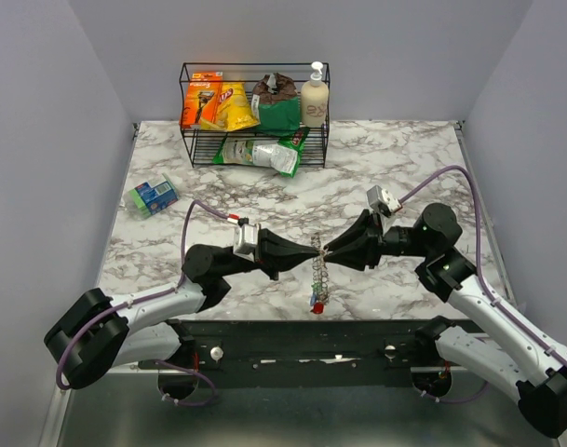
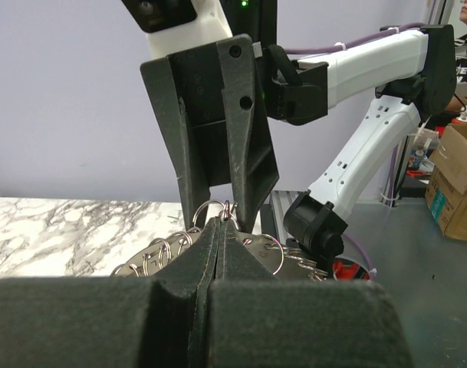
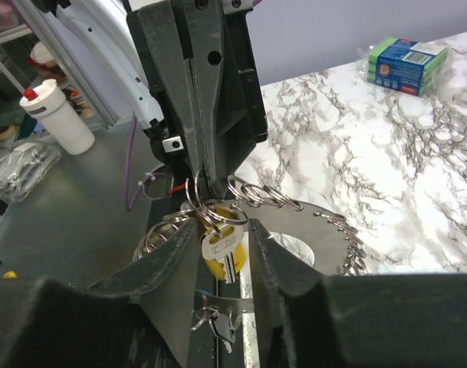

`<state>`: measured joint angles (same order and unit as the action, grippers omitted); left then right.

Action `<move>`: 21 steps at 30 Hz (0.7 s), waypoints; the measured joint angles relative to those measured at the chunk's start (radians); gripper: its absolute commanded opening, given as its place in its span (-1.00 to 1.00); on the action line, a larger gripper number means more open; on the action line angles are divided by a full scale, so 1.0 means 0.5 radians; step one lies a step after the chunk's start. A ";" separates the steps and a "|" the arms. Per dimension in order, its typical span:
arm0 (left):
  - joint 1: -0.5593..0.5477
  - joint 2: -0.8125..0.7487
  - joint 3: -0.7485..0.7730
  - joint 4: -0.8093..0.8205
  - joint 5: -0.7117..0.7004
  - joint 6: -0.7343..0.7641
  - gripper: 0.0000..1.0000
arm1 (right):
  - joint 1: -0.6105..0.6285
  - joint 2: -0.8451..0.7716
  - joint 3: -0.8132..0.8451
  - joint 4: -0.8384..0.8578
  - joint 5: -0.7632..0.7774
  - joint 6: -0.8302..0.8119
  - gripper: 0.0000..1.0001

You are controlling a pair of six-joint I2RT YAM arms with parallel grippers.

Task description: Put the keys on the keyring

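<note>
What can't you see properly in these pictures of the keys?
- Top view: the keys are too small to count.
- Left wrist: the shut left tool hides most of the keyring.
- Right wrist: unclear whether the right tool really grips the yellow key.

The left arm point(image 1: 157, 303) and right arm point(image 1: 492, 312) are reaching inward from the lower corners, meeting tip to tip at frame centre, the left gripper point(image 1: 312, 250) pinching fully closed, the right gripper point(image 1: 327, 251) standing partly apart.

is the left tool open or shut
Shut: in its wrist view the left tool's two fingers meet with no gap, pinching the keyring at their tips.
</note>
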<state>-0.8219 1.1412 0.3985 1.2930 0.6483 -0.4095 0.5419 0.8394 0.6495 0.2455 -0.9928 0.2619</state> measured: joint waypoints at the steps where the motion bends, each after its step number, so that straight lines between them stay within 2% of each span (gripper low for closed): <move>1: 0.000 -0.006 0.000 0.000 0.000 0.000 -1.00 | 0.000 0.000 -0.006 0.000 -0.002 0.000 -0.35; 2: 0.000 -0.011 0.000 0.001 0.000 0.001 -1.00 | 0.000 0.000 -0.010 -0.002 -0.005 -0.001 -0.48; 7: 0.000 -0.021 0.002 0.001 -0.001 0.001 -1.00 | 0.000 -0.012 -0.012 -0.001 -0.019 0.000 -0.63; 11: 0.000 -0.021 0.005 0.002 0.000 0.000 -1.00 | 0.000 -0.031 -0.012 -0.002 -0.022 0.000 -0.83; 17: 0.008 -0.021 0.008 0.007 -0.001 -0.001 -1.00 | 0.000 -0.031 -0.012 -0.002 -0.037 -0.003 -0.99; 21: 0.008 -0.021 0.008 0.004 -0.001 -0.009 -1.00 | 0.000 -0.025 -0.020 0.003 -0.046 -0.002 -0.99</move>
<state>-0.8181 1.1305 0.4026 1.2949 0.6479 -0.4141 0.5419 0.8268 0.6395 0.2470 -1.0157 0.2607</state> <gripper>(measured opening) 0.009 0.014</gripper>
